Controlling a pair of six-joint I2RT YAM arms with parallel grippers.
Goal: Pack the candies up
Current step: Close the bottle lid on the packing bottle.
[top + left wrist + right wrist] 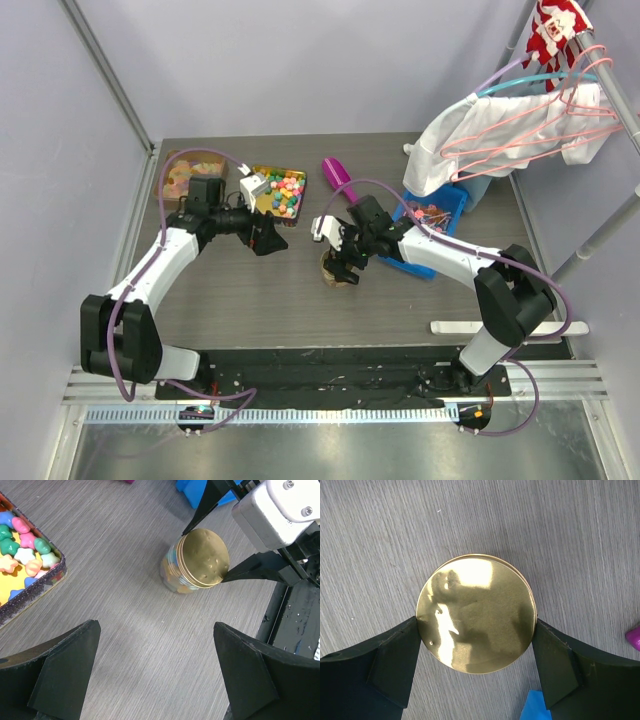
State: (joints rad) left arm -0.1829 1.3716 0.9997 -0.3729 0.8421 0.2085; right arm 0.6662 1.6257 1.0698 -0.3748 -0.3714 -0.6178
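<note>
**Right end effector clamped on jar lid, left one released**

Top view: the jar stands upright on the desk, with the right end effector over it. The left end effector hangs just left of the jar, near the tray of mixed-colour candies. A purple scoop and a blue bin sit behind the jar.

Left wrist view: the fingers are spread wide with nothing between them, over bare desk. The gold lid is on the jar, and orange and pale candies show through the glass. The right arm's black fingertips touch the lid rim on opposite sides. More candies lie in the tray at the left edge.

Right wrist view: looking straight down on the lid, both pads are against its rim, grasping the lid.
</note>
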